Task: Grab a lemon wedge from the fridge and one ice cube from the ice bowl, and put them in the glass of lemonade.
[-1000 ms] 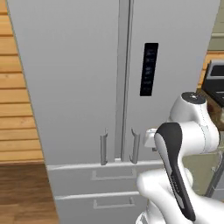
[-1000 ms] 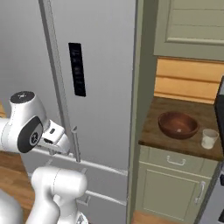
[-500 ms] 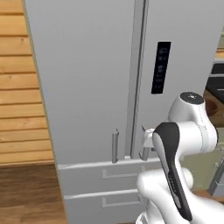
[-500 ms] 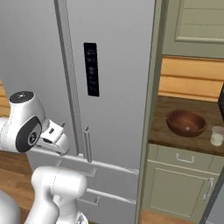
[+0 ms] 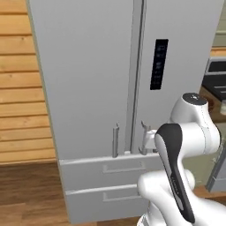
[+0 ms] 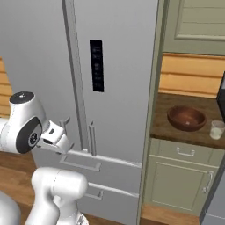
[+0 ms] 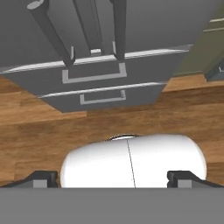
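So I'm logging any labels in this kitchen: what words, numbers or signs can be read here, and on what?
No text is readable.
Narrow black control panel on the tall grey fridge: faint marks, too small and blurred to read.
Round reddish-brown wooden bowl and small clear glass: no labels.

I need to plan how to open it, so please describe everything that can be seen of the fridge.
The fridge is tall, plain grey and looks like smooth metal. It has two upper doors, both shut, with a narrow seam between them and a vertical bar handle on each side of the seam. The right door carries a dark narrow control panel. Below are two shut drawers with recessed rectangular pulls. It stands on a wooden floor, beside a pale green cupboard. Nothing is gripping it; the open gripper hangs in front of it.
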Motion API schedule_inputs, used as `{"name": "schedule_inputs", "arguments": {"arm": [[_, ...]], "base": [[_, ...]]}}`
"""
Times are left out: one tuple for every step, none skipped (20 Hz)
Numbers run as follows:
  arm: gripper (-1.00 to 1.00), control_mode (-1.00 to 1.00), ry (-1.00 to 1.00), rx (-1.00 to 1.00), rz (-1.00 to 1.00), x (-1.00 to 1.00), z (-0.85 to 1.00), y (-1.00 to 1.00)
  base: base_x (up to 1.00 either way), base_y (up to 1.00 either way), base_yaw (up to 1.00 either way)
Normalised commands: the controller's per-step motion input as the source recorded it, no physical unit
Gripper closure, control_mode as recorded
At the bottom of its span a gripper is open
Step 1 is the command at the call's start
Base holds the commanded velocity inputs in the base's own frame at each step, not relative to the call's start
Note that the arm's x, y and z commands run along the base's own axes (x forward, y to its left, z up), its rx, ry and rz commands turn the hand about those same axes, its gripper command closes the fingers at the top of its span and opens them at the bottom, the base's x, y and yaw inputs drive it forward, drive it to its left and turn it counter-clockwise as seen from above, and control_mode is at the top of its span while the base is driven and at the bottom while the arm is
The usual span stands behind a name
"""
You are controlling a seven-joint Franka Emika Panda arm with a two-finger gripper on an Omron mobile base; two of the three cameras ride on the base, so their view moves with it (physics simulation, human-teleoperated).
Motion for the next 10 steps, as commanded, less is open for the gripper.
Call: {"name": "schedule_inputs", "arguments": {"arm": [[-1.00,1.00,0.00,0.00,0.00,0.00,0.00,0.00],[-1.00,1.00,0.00,0.00,0.00,0.00,0.00,0.00],[-1.00,1.00,0.00,0.00,0.00,0.00,0.00,0.00],[-1.00,1.00,0.00,0.00,0.00,0.00,0.00,0.00],[-1.00,1.00,0.00,0.00,0.00,0.00,0.00,0.00],[-1.00,1.00,0.00,0.00,0.00,0.00,0.00,0.00],[-1.00,1.00,0.00,0.00,0.00,0.00,0.00,0.00],[-1.00,1.00,0.00,0.00,0.00,0.00,0.00,0.00],[-1.00,1.00,0.00,0.00,0.00,0.00,0.00,0.00],[-1.00,1.00,0.00,0.00,0.00,0.00,0.00,0.00]], "base": [[0.00,0.21,-0.22],[0.00,0.33,-0.23],[0.00,0.59,-0.23],[0.39,0.71,-0.19],[0.56,0.61,-0.16],[0.35,0.49,-0.15],[0.00,0.25,-0.10],[0.00,0.12,-0.07],[-0.16,0.05,-0.06],[-0.41,0.00,-0.05]]}}
